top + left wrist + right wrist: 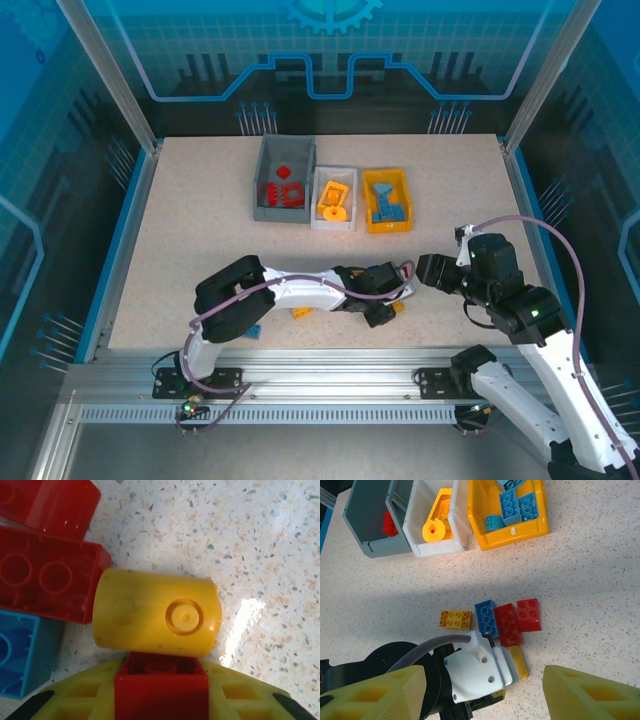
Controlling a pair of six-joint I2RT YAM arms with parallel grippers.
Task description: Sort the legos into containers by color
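left arm (300, 290): white shell, black joints | cable (440, 641): pale purple | pincer fingers (590, 692): pale yellow

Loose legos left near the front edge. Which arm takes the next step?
Left. The left gripper is down among the loose legos with a red brick between its jaws; the right gripper hangs open beside them.

The speckled beige table (200, 220) has three bins side by side at its far middle: a dark grey bin (262, 180) on the left, a white bin (334, 227) in the centre and a yellow-orange bin (387, 229) on the right. Close to the near edge, loose bricks lie on the bare top. A blue brick is leftmost, then a flat yellow-orange brick, another blue brick (486, 618) against a red brick (508, 624), a second red brick (528, 614) rightmost, and a rounded yellow piece (518, 661) just nearer.
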